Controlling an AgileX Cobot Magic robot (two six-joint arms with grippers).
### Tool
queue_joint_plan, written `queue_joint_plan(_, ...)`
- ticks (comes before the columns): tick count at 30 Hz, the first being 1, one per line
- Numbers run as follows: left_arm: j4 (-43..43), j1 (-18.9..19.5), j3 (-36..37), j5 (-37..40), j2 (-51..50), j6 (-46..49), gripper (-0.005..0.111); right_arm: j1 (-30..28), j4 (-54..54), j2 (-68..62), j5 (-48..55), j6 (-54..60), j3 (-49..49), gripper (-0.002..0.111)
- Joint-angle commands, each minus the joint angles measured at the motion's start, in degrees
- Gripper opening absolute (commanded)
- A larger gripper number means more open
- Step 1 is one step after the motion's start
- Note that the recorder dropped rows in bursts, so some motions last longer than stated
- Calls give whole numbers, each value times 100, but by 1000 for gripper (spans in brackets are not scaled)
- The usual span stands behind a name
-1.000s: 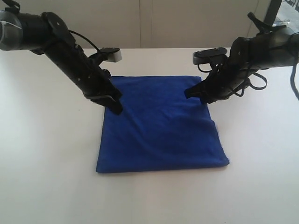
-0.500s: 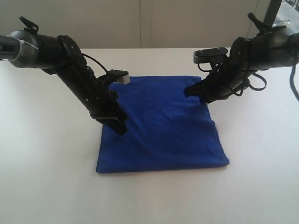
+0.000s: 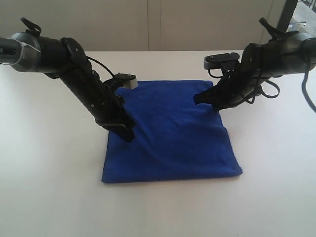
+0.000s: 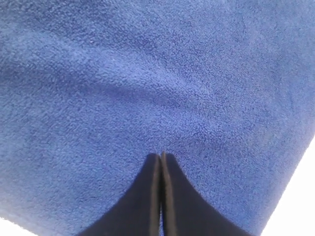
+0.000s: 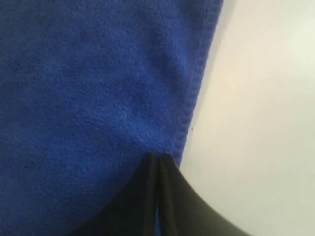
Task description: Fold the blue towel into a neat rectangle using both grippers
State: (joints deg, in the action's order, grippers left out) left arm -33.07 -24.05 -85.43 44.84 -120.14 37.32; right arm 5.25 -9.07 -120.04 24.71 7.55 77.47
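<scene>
Look for the blue towel [image 3: 170,133] lying flat in the middle of the white bench [image 3: 49,187]. See the left hand [image 3: 127,134] clenched tight, tip down on the cloth near its left edge, and the right hand [image 3: 198,98] clenched tight by its right edge, nothing pinched that shows. Best to open both, pinch matching corners, lift together, lay edge on edge; no tag or writing to read.

Both wrist views cut the blue towel [image 4: 147,73] off at their borders and crop the fingers of the left end effector [image 4: 160,156] and the right end effector [image 5: 156,156], while in the exterior view the left arm [image 3: 91,96] hides part of the towel's left edge.
</scene>
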Motion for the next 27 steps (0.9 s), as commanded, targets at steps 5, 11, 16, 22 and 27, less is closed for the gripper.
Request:
queue_joint_plan(5, -32, -10, 39, 80, 41, 40, 0, -19, 266, 190, -93, -8, 9, 0)
queue_joint_plan(11, -32, -10, 39, 64, 41, 40, 0, -19, 653, 237, -81, 14, 9, 0)
queue_joint_plan(16, -32, -10, 39, 64, 41, 40, 0, -19, 500, 237, -45, -44, 9, 0)
queue_joint_plan(22, -32, -10, 39, -11, 41, 40, 0, -19, -46, 154, 84, -32, 9, 17)
queue_joint_plan(27, -32, -10, 39, -11, 41, 40, 0, -19, -159, 20, 84, -32, 9, 22)
